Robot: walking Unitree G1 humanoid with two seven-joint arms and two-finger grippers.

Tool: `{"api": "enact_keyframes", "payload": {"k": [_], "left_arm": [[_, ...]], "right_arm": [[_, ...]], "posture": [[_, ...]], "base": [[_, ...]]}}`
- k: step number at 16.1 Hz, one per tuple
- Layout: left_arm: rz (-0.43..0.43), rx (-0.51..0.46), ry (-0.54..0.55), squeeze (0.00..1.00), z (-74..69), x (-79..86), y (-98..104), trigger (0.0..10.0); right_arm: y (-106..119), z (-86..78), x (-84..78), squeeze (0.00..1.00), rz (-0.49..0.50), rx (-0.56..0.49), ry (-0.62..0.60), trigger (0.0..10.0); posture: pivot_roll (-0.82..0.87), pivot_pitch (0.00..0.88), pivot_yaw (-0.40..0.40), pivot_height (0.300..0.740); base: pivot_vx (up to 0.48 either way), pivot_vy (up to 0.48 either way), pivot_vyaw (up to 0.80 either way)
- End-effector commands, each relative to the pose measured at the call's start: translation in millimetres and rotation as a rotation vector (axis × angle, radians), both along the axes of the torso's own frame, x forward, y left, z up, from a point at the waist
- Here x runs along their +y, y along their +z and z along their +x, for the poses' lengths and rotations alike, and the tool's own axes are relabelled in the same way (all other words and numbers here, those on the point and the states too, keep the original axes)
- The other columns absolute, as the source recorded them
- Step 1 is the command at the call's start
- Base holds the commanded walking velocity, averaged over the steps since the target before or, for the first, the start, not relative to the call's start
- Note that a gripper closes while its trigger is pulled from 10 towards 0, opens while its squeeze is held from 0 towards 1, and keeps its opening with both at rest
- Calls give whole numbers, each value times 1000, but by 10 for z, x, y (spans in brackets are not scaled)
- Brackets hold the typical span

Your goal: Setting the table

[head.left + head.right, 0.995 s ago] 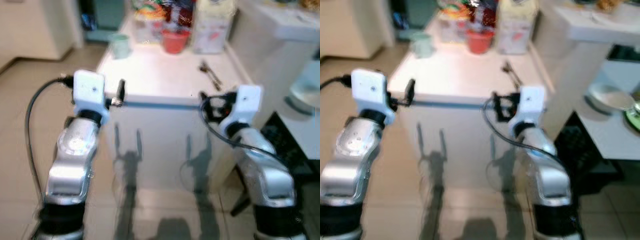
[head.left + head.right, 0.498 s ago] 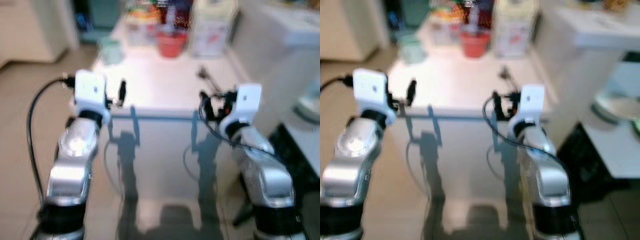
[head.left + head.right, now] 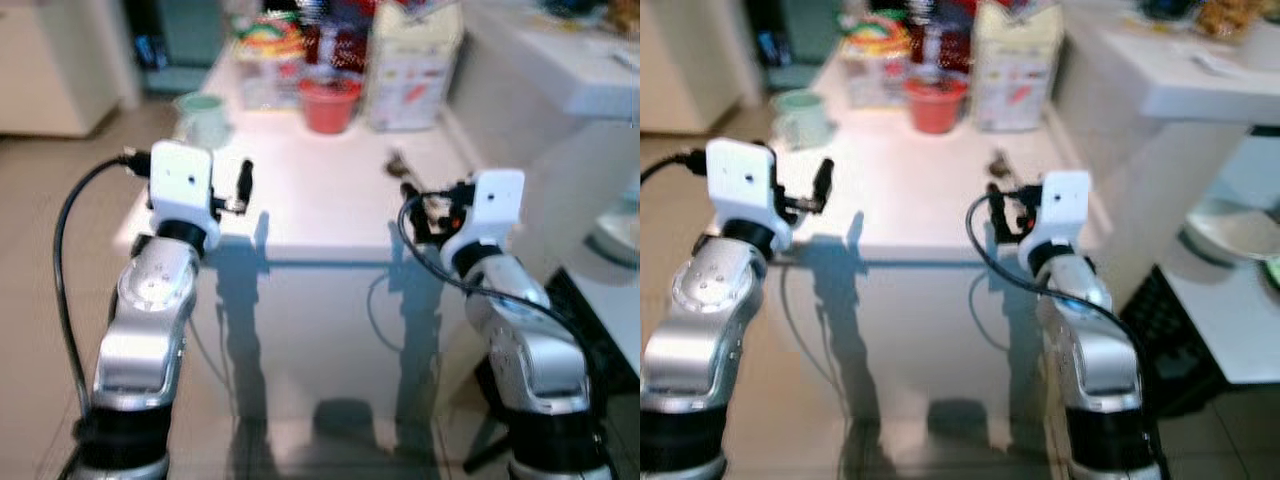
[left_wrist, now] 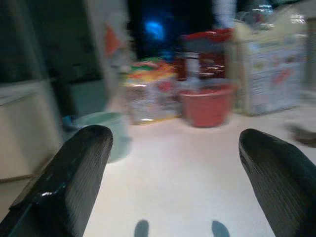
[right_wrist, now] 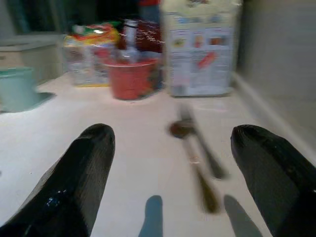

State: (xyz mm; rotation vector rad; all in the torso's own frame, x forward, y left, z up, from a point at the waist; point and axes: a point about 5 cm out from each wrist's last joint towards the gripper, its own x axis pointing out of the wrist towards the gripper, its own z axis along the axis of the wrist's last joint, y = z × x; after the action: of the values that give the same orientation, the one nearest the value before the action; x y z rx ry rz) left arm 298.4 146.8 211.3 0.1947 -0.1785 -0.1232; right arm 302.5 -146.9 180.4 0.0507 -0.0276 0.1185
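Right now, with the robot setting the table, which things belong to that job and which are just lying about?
For the job: cutlery, white table, right gripper open, left gripper open.

Lying about: red pot, green mug, white carton, snack packet.

Red bowl (image 5: 132, 77), pale green cup (image 4: 106, 132), white table (image 3: 330, 200).

Head views look down; wrist views low, sharing table (image 3: 330, 200)
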Motion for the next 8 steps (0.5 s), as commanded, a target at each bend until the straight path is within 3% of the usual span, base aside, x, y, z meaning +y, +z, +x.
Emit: {"api": "enact_keyframes", "payload": {"k": [1, 7, 8], "left_arm": [[12, -11, 2, 0, 3, 25, 38, 10000], [13, -2, -5, 0, -7, 18, 23, 10000], [8, 11, -25, 0, -17, 1, 5, 10000]], "right_arm": [[50, 6, 10, 0, 7, -17, 5, 10000], [34, -3, 1, 0, 8, -7, -3, 10000], [28, -5, -4, 0, 14, -2, -5, 10000]], "posture": [[5, 0, -33, 740], [4, 0, -31, 740], [5, 0, -31, 740]], "base": [[364, 0, 0], [358, 0, 0], [0, 0, 0]]}}
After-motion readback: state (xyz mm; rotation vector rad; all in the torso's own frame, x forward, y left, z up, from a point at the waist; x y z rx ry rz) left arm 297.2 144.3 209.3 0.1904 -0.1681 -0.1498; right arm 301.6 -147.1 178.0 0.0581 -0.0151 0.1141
